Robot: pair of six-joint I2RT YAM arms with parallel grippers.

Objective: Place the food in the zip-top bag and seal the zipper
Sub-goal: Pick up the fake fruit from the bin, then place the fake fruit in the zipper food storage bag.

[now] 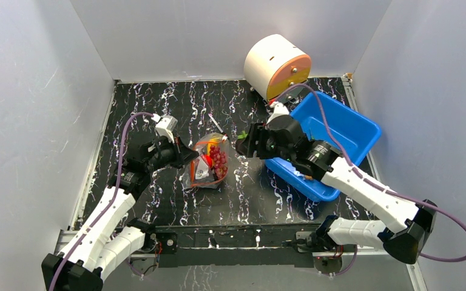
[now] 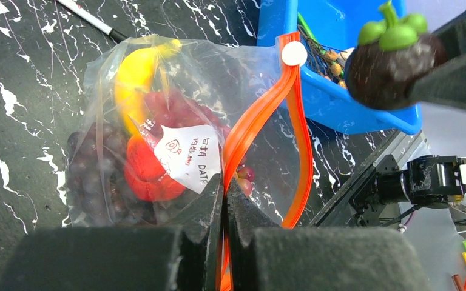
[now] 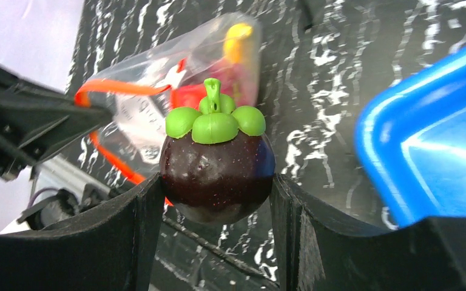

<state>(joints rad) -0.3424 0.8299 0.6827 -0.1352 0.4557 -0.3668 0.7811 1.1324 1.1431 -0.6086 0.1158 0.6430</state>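
Note:
The clear zip-top bag (image 1: 208,162) lies on the black marbled table, mouth held open. Inside it are a yellow banana (image 2: 132,77), a red round fruit (image 2: 148,176) and purple grapes (image 2: 94,176). My left gripper (image 2: 224,188) is shut on the bag's orange zipper strip (image 2: 261,115), holding one lip up. My right gripper (image 3: 215,200) is shut on a dark purple mangosteen (image 3: 216,170) with a green cap and holds it in the air just right of the bag's mouth. The mangosteen also shows in the left wrist view (image 2: 388,66).
A blue plastic bin (image 1: 334,130) sits right of the bag under my right arm, with small items inside. A white and orange cylinder (image 1: 277,65) stands at the back. A thin pen (image 1: 216,125) lies behind the bag.

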